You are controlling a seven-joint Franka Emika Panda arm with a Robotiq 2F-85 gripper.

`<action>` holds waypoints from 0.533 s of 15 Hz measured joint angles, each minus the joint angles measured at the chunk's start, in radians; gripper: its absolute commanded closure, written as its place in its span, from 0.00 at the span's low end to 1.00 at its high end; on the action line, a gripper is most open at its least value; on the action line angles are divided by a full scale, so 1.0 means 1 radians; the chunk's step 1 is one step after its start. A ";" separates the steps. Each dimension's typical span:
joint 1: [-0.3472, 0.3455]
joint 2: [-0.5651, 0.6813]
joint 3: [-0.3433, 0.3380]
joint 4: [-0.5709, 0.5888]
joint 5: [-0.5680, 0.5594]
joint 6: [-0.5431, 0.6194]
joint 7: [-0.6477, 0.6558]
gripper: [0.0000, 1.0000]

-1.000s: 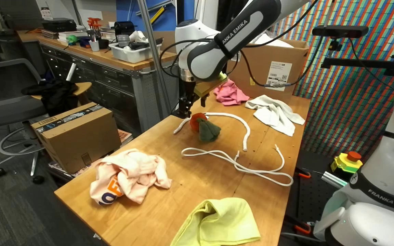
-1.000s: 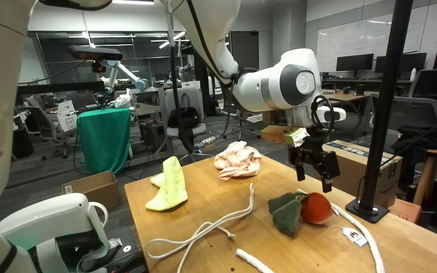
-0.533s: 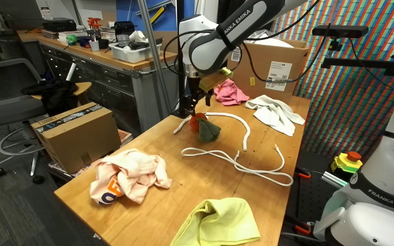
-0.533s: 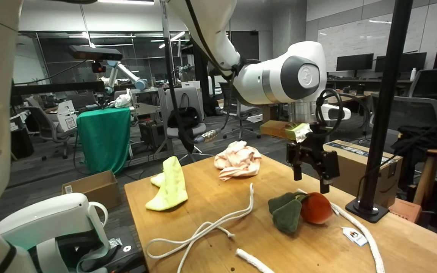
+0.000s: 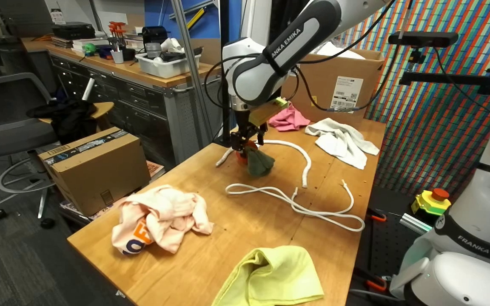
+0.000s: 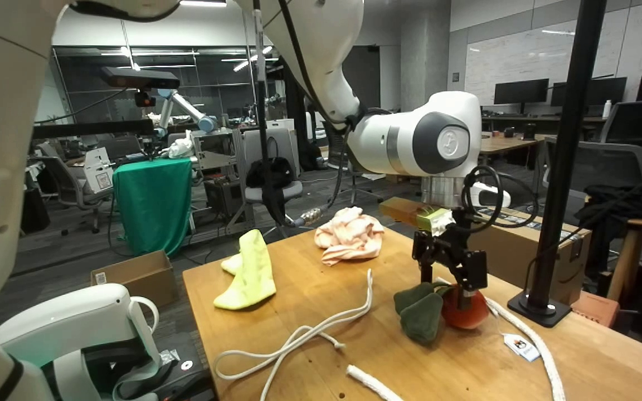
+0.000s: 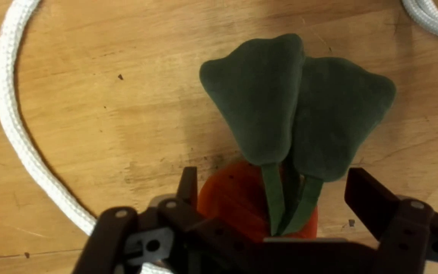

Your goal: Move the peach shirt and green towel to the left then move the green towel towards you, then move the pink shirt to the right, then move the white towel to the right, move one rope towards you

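My gripper (image 5: 252,148) is open and lowered around a red-orange plush fruit (image 6: 466,317) with dark green leaves (image 7: 257,102). In the wrist view its fingers (image 7: 275,186) stand on either side of the fruit, with a gap on the right. The peach shirt (image 5: 164,219) lies crumpled near the table's left edge. The yellow-green towel (image 5: 277,276) is at the near end. The pink shirt (image 5: 289,119) and white towel (image 5: 343,142) lie at the far end. A thin white rope (image 5: 296,206) lies looped mid-table. A thicker white rope (image 5: 292,144) curves behind the plush.
The wooden table (image 5: 236,229) carries everything. A black post (image 6: 563,167) stands on the table edge beside the plush. A large cardboard box (image 5: 330,85) is behind the pink shirt. A white tag (image 6: 520,346) lies by the thicker rope. My arm's base stands beside the table.
The gripper has come down from above the plush fruit, and its fingers are now beside it. The plush, cloths and ropes have not moved.
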State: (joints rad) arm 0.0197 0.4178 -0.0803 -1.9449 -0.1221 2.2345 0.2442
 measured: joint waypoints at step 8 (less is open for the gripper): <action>-0.004 0.035 0.001 0.001 0.011 0.023 -0.005 0.00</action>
State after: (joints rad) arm 0.0159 0.4528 -0.0790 -1.9434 -0.1114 2.2580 0.2391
